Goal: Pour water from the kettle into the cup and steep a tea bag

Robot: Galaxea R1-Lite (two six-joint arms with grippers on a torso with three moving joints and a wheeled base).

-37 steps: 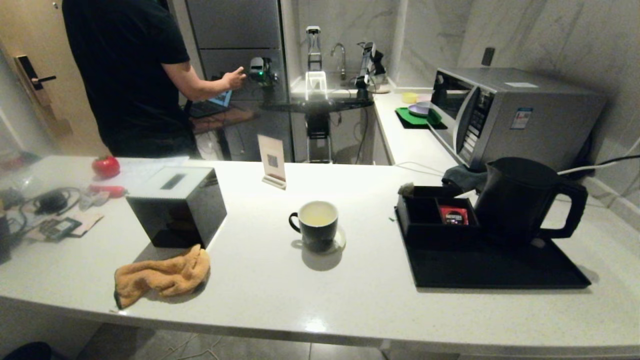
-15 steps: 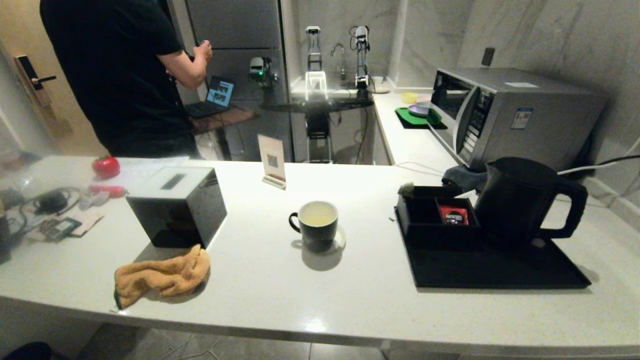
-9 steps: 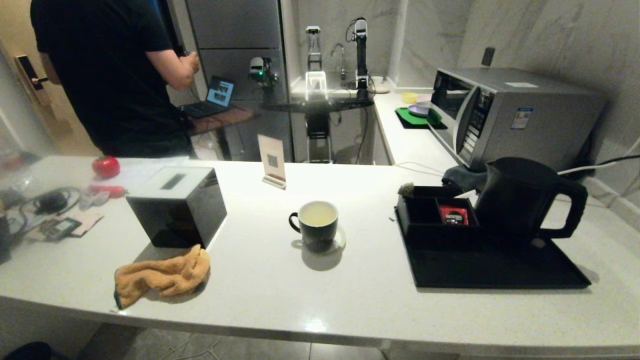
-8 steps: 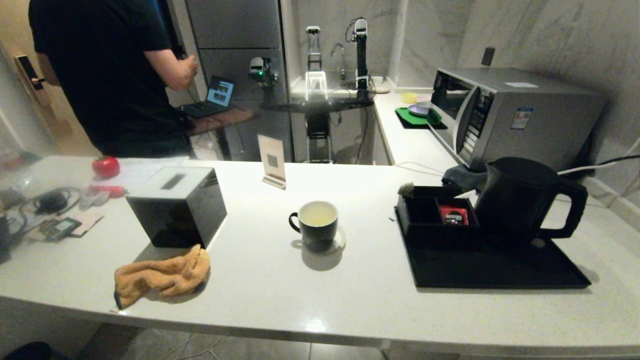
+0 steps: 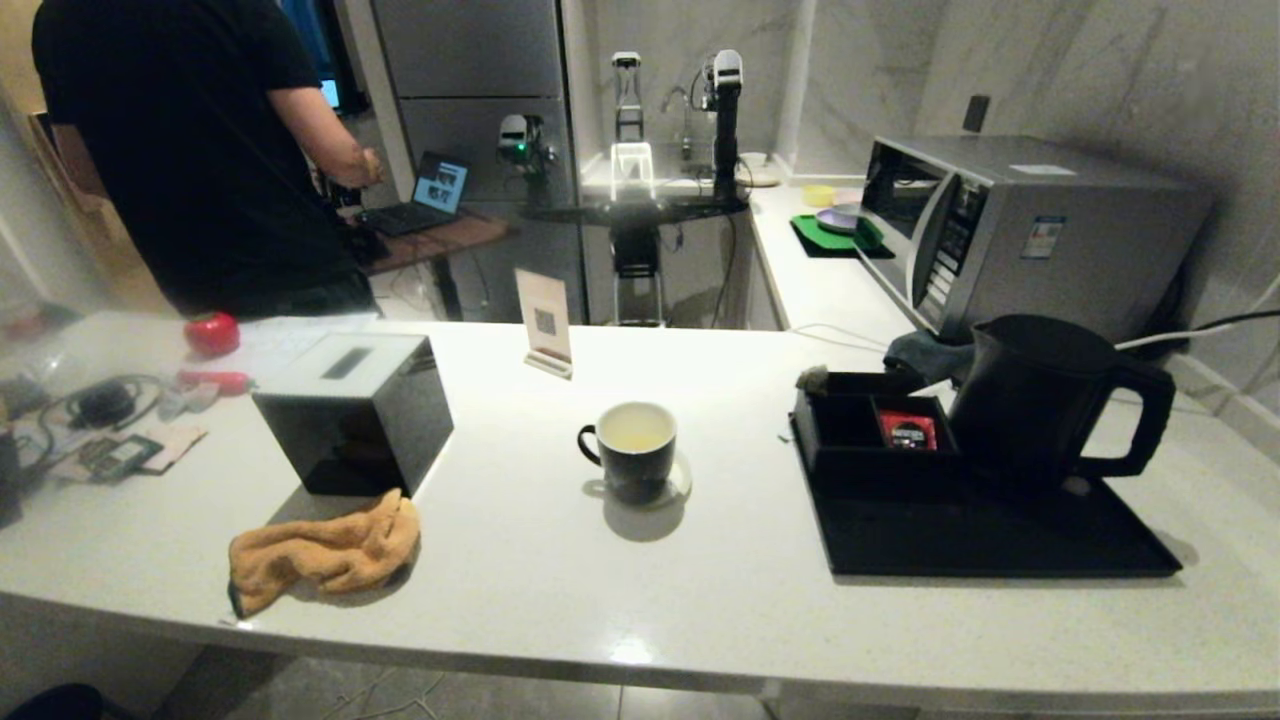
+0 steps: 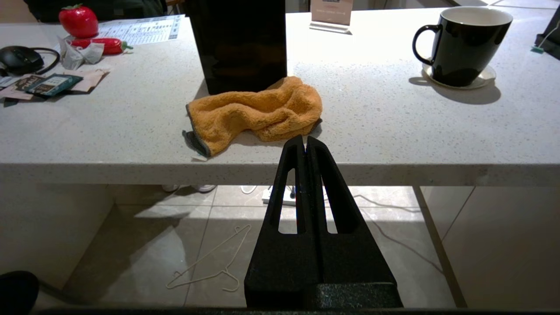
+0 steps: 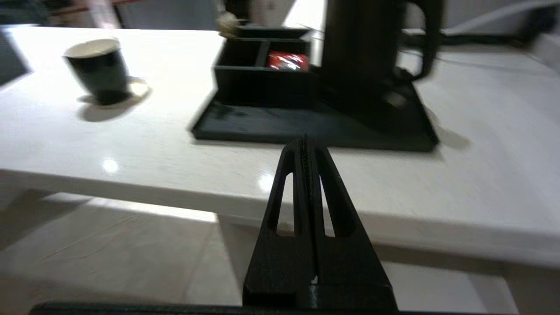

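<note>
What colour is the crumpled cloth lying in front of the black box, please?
Orange-yellow cloth, clearest in the left wrist view.

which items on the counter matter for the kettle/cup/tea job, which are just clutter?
Job:
kettle, on the black tray
cup, on a saucer
compartment box with a red packet; no tea bag clearly seen
left gripper and right gripper, shut, off the counter edge

Clutter:
orange cloth
black tissue box
sign stand
microwave

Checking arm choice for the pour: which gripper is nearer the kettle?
Right. The right gripper hangs shut off the counter edge facing the tray and kettle; the left gripper hangs shut by the orange cloth, farther away.
</note>
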